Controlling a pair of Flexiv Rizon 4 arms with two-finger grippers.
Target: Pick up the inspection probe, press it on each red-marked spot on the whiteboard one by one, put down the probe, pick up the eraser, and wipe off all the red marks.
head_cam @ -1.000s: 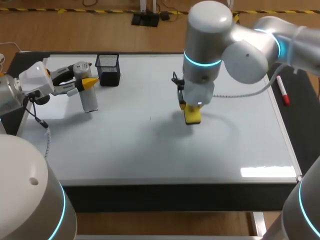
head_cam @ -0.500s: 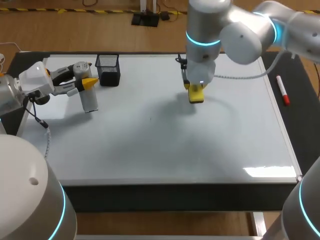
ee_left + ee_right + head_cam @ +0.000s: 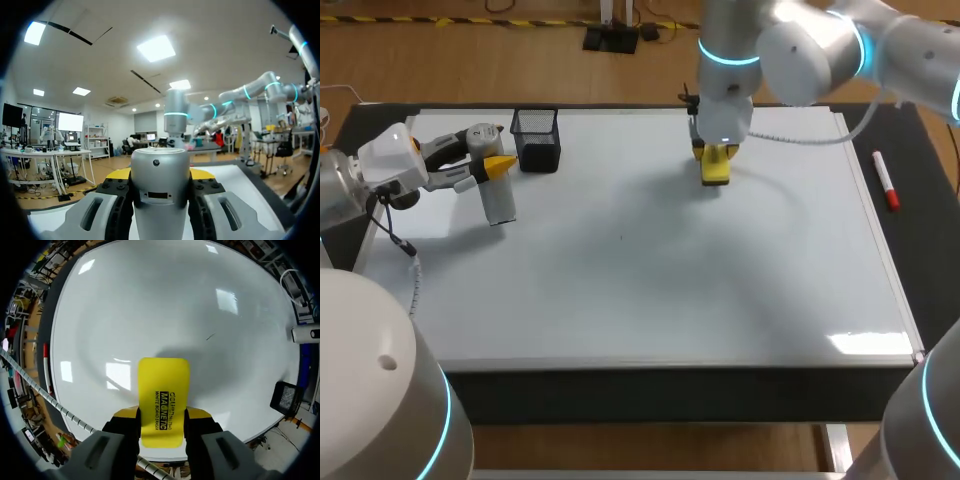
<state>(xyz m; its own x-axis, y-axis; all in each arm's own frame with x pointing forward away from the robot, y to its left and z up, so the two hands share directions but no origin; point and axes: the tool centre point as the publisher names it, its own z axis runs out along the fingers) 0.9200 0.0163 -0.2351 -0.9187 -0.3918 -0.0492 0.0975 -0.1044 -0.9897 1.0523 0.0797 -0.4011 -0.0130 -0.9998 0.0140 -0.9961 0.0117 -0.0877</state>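
A black mesh cup (image 3: pixel 536 140) stands upright toward ten o'clock in the head view. Toward three o'clock, what looks like a red-and-white marker pen (image 3: pixel 885 182) lies on the dark surface (image 3: pixel 923 235), its length running roughly twelve to six.

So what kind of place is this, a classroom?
Probably a robot test lab, not a classroom. A whiteboard lies flat as the table. At it, one robot's right gripper holds a yellow eraser, and its left gripper holds an inspection probe.
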